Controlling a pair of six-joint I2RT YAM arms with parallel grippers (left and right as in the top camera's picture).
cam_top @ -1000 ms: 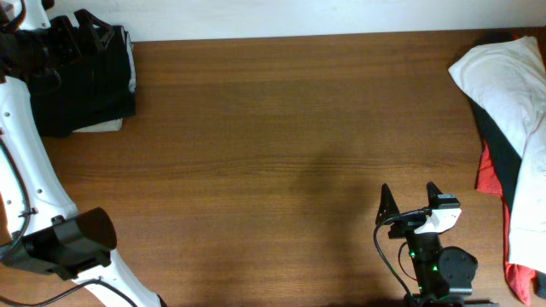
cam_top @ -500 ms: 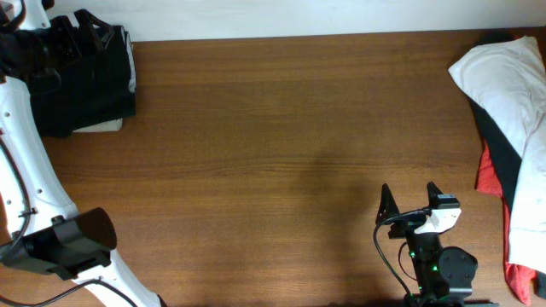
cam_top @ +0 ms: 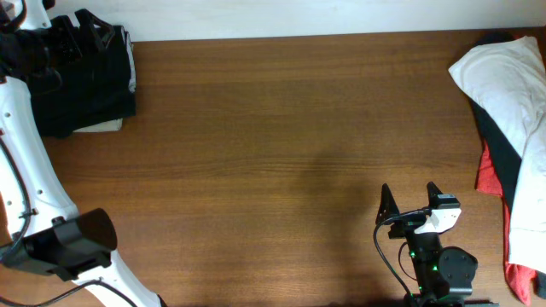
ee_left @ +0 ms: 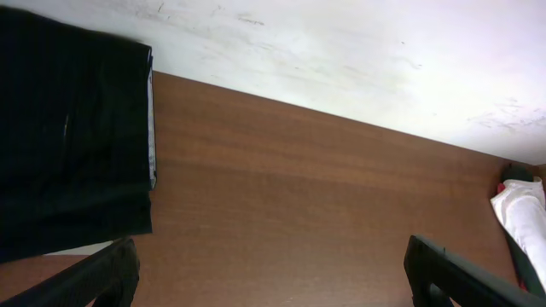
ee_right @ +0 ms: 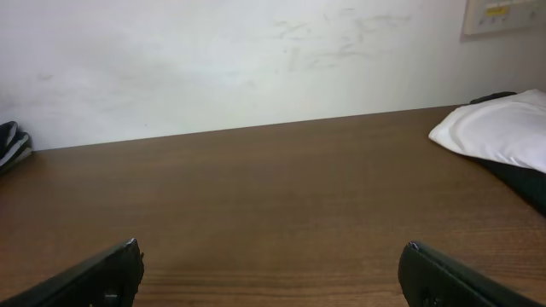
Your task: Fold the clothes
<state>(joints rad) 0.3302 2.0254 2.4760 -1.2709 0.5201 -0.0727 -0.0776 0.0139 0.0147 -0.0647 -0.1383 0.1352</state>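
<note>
Standing at the near edge of the wooden table (cam_top: 256, 128), the right gripper (cam_top: 408, 193) has its two fingers spread wide apart and grips nothing; its wrist camera looks between them across bare wood toward a pale wall (ee_right: 256, 60). Along the table's right edge lies a loose heap of clothes: a red garment (cam_top: 488, 177) at the near end, a black garment (cam_top: 503, 152) crossing it, and a white garment (cam_top: 505, 75) draped on top and reaching toward the far corner. The left arm (cam_top: 26, 162) runs up the left side to the far left corner, where a folded black garment (cam_top: 90, 94) sits square on the table, with a pale layer (cam_top: 104, 126) peeking out from under its near edge. The left gripper (ee_left: 271, 260) hangs above that corner with its fingers also wide apart and empty; in its wrist view the folded black garment fills the left side, just beyond the left finger. The heap and the folded stack lie well apart, with open table between them.
</note>
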